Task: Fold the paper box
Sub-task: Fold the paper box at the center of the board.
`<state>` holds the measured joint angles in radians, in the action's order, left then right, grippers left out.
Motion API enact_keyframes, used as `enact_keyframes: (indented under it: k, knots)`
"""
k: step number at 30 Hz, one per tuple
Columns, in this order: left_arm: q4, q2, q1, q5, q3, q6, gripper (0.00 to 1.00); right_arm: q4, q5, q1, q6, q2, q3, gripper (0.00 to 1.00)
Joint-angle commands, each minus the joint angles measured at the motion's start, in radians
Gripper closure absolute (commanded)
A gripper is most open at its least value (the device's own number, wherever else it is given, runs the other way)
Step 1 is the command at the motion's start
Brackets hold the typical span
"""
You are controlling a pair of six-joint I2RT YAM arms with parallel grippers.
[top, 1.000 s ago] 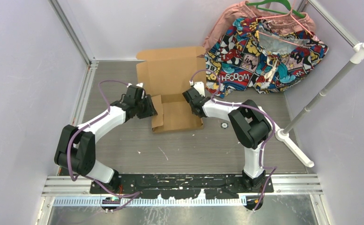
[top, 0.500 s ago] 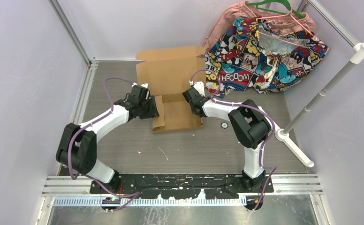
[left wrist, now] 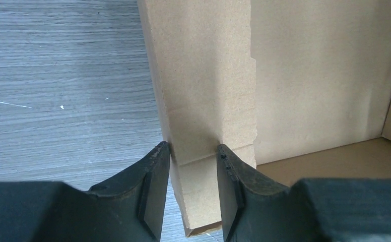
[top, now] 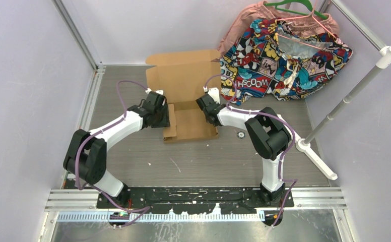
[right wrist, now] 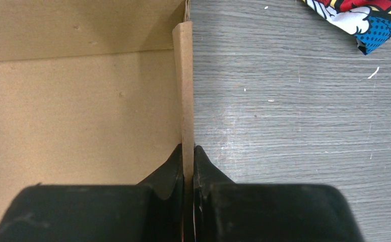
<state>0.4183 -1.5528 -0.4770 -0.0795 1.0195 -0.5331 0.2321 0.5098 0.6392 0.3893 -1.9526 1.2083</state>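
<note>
1. The left claw [left wrist: 192, 148] has its two fingers apart, straddling the left side flap [left wrist: 203, 91] of the paper box [top: 192, 126]. The cardboard fills the gap between the finger pads.
2. That flap stands up from the bench [top: 183, 156] and leans a little, with the box floor to its right in the left wrist view.
3. The right claw [right wrist: 188, 148] is pinched together on the thin top edge of the right wall [right wrist: 185, 85]. One finger is inside the box and one outside.
4. The box lies near the middle of the bench between the two arms. It is half formed, its shallow tray towards the arms.
5. Its large lid panel [top: 183, 80] lies open towards the far wall.
6. A comic-print cloth [top: 284, 55] is heaped at the far right corner, just beside the lid panel, under a green hanger [top: 289, 6].
7. A white pole [top: 354, 91] leans at the right edge.
</note>
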Motion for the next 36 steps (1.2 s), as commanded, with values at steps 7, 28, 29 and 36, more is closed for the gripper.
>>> enact_keyframes:
  k: [7, 28, 29, 36]
  knots:
    - [0.119, -0.052, -0.016, -0.124, 0.020, 0.047, 0.62, 0.037, -0.105, -0.002, 0.031, -0.105, -0.056, 0.99]
    - [0.205, -0.045, -0.032, -0.284, 0.066, 0.069, 0.63, 0.036, -0.105, -0.001, 0.033, -0.106, -0.056, 0.99]
    - [0.208, -0.048, -0.032, -0.284, 0.076, 0.070, 0.63, 0.037, -0.104, -0.001, 0.032, -0.106, -0.057, 0.99]
    - [0.238, -0.075, -0.044, -0.304, 0.133, 0.073, 0.72, 0.043, -0.102, -0.002, 0.031, -0.103, -0.050, 0.99]
